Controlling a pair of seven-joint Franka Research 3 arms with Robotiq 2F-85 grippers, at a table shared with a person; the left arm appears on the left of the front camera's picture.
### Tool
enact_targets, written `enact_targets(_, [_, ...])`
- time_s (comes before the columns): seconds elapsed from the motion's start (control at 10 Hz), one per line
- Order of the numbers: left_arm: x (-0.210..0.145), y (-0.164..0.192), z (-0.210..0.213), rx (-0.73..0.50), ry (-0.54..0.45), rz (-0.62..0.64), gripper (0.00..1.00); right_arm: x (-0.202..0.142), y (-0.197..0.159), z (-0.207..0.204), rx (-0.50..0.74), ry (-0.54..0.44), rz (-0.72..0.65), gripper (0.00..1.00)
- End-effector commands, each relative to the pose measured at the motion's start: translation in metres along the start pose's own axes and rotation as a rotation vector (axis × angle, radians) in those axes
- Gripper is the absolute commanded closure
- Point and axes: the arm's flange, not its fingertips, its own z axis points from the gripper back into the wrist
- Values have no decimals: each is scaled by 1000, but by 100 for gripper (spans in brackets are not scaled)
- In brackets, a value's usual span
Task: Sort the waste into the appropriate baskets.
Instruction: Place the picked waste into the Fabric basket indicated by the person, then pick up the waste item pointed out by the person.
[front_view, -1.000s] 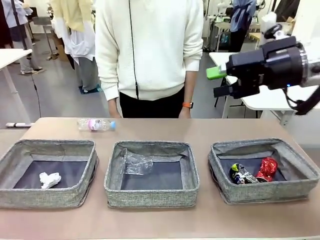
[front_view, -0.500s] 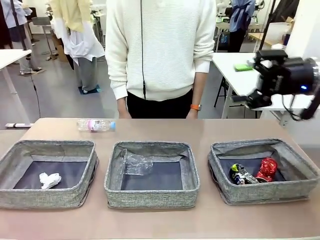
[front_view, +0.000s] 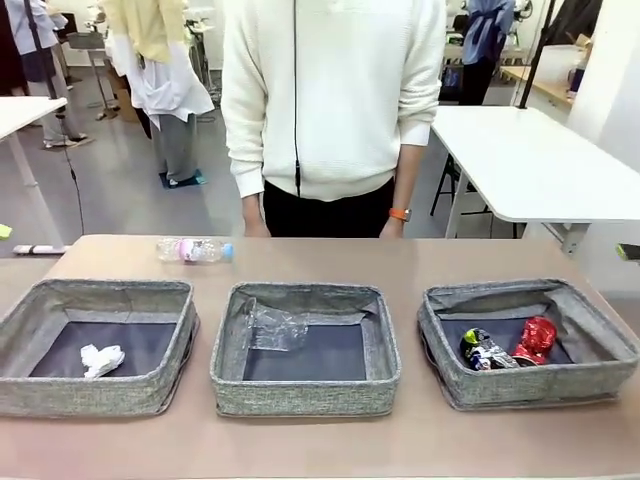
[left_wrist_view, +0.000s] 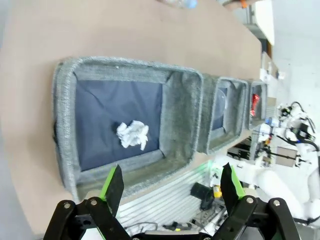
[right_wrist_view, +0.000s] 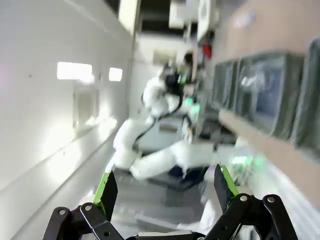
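Done: white paper wad (front_view: 101, 359) lies in the left grey woven fabric basket (front_view: 30, 300), crumpled clear plastic (front_view: 271, 326) lies in the middle grey woven fabric basket (front_view: 380, 345), and the crushed red can (front_view: 537, 338) and dark printed can (front_view: 484, 349) lie side by side in the right grey woven fabric basket (front_view: 600, 325)
Left to do: clear bottle with pink label and blue cap (front_view: 194, 250) lies on its side on the table, behind the left basket (I think it goes in with the clear plastic)
How far: nearly all sorted, one thing to go, I think
Left gripper (left_wrist_view: 171, 181): wide open, holding nothing, looking down past the near edge of the basket with the paper wad
Right gripper (right_wrist_view: 165, 186): wide open, holding nothing, pointed away at a blurry wall and white robot parts
Table: smooth brown top (front_view: 420, 260), flat, with the three baskets in a row
Room: person in a white jumper (front_view: 333, 95) stands at the far side, hands down; a white table (front_view: 540, 160) and more people farther back
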Motion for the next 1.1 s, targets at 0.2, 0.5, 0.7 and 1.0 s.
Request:
enact_targets(0.2, [3,-8,-17,-331,173,184,0,4,5,-28,6,109,-66,0])
enact_targets(0.5, [-8,-10,-24,-262,147,108,0,4,5,-28,6,109,-66,0])
enact_targets(0.7, [-8,-10,-24,-262,147,108,0,4,5,-28,6,109,-66,0])
enact_targets(1.0, [-8,-10,-24,-262,147,108,0,4,5,-28,6,109,-66,0])
